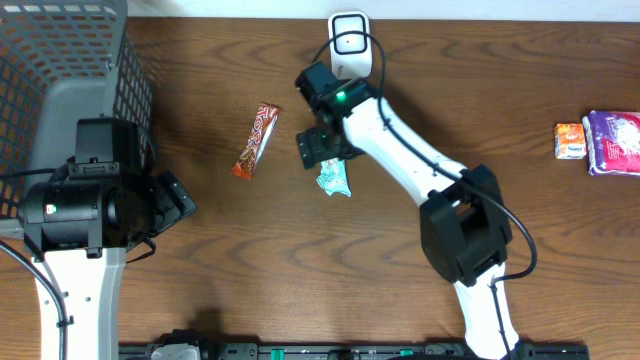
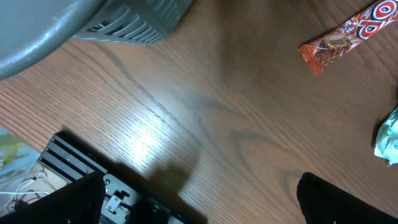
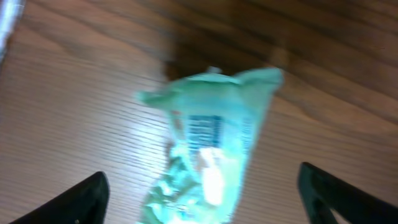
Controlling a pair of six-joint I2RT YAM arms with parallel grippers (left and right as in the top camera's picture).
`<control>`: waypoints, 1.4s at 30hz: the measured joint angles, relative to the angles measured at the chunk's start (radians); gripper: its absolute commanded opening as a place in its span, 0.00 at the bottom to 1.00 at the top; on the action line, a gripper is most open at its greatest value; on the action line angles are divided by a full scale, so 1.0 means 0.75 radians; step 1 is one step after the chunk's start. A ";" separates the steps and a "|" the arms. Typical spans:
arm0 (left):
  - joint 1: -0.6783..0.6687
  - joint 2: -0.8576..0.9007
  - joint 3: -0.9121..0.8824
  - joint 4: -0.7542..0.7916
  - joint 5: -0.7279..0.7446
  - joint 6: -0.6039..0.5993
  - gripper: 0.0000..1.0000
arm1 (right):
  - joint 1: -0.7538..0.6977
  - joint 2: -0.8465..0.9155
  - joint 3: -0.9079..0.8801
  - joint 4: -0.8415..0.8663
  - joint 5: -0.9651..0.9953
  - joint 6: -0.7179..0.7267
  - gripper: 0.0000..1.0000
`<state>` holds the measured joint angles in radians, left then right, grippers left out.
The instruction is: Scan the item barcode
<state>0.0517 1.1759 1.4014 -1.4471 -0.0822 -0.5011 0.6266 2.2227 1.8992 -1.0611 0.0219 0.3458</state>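
Right, so the right gripper (image 3: 202, 190) hangs directly over the green packet (image 3: 208, 149). Its fingers (image 3: 87, 199) are spread wide w/ the packet between them but clear of both, so nothing's gripped as far as I can see. Wrist view is blurry, so I can't vouch for fine detail. Packet lies flat on the table (image 1: 250, 260) about mid-table, on the near side of the white scanner (image 1: 348, 40). The orange candy bar (image 1: 257, 140) lies off to one side of it.

To do the pick well, I'd say close across the packet's narrow width, near one end. Keep the pads off the barcode (image 3: 204, 129): it's printed approx. mid-packet, face up, & a grip over it would hide it from the scanner. Wrapper looks thin & crinkly and prob. slides or crumples if squeezed hard, so go down gently before closing. Once lifted, the barcode needs turning toward the scanner face.

Packet itself: pale mint green, shiny, flared crimped top edge, whitish patch below the barcode.

Left gripper (image 2: 199, 193) sits next to the grey basket (image 1: 60, 60), fingers wide apart, empty.
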 measured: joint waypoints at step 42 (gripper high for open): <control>0.000 0.000 0.000 0.000 -0.001 0.000 0.98 | 0.204 -0.011 -0.477 0.627 0.709 0.226 0.33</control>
<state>0.0517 1.1759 1.4014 -1.4471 -0.0826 -0.5011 0.7795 2.2143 1.5417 -0.5911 0.5537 0.5156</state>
